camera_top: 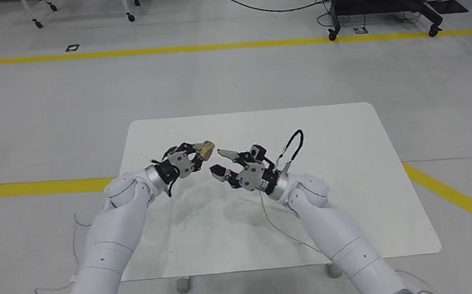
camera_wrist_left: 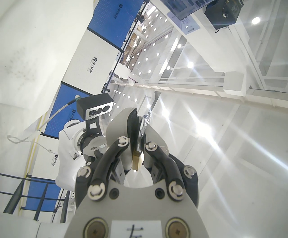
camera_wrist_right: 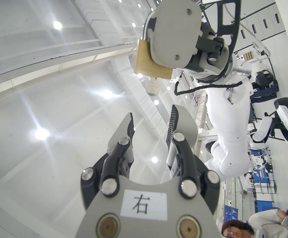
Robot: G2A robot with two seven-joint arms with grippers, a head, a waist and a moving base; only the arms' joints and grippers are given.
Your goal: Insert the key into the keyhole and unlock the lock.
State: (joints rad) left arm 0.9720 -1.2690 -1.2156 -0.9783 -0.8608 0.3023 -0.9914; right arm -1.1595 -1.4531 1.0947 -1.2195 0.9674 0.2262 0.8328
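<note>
Note that the right gripper (camera_wrist_right: 151,126) stands with its two ribbed fingers spread wide and has hold of nothing. Its open fingertips face the small silver metal key (camera_wrist_right: 153,88), whose round head lies just beyond them without touching either finger.

The key's blade appears to be seated in the keyhole in the end face of the rectangular brass padlock (camera_wrist_right: 146,60). The joint is too small for you to confirm how deep it sits.

Observe that the left gripper (camera_wrist_left: 140,126) is closed on the padlock. In the left wrist view, the silver shackle shows between the pads and part of the brass body shows nearer the palm. In the right wrist view, one grey finger covers part of the brass body, and the keyhole end projects clear of it toward the right gripper.

In the top view, you find both grippers held tip to tip, near each other but apart, over the white rounded-corner table (camera_top: 344,138). The padlock is off the surface, at the tip of the left gripper, between the two arms.
</note>
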